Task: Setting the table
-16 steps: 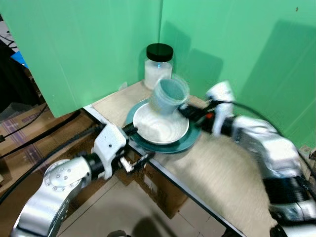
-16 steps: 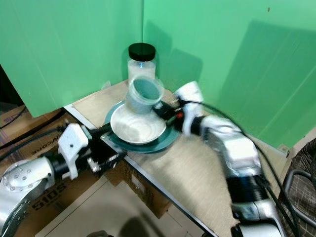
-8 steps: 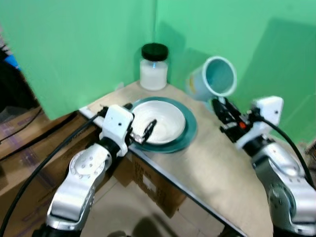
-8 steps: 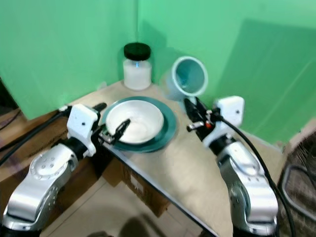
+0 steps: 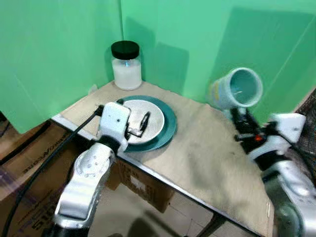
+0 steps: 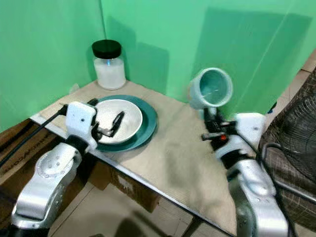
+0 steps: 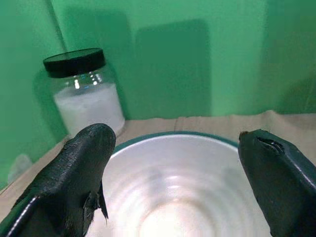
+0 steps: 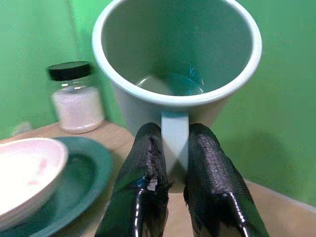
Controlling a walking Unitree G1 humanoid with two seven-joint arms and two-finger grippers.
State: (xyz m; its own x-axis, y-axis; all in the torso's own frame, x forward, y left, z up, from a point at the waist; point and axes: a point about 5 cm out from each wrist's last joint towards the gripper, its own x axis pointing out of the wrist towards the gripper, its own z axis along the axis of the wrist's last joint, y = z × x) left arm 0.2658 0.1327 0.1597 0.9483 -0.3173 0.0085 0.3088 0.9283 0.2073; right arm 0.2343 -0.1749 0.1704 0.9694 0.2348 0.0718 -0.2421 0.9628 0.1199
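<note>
- Right gripper [image 8: 173, 153] pinches the handle of the mug [image 6: 211, 88], both fingers clamped on it; the mug is held up in the air, tipped on its side with its mouth toward the camera, above the right part of the table [image 5: 207, 163].
- Left gripper [image 7: 177, 163] is spread wide, its fingers above the bowl [image 5: 143, 118], which sits in the plate [image 5: 168, 129] near the table's front left edge.
- Mug looks stiff, glossy, likely ceramic or enamel: breakable and slippery, so the thin handle is a fair hold but may let it swing.
- Bowl looks smooth and rigid; its rim is the place to grip.
- Table top is pale, cloth-covered and flat, with bare space right of the plate.
- Jar [image 5: 126, 65] stands in the back corner against green walls; cardboard boxes [image 5: 143, 185] sit below.
</note>
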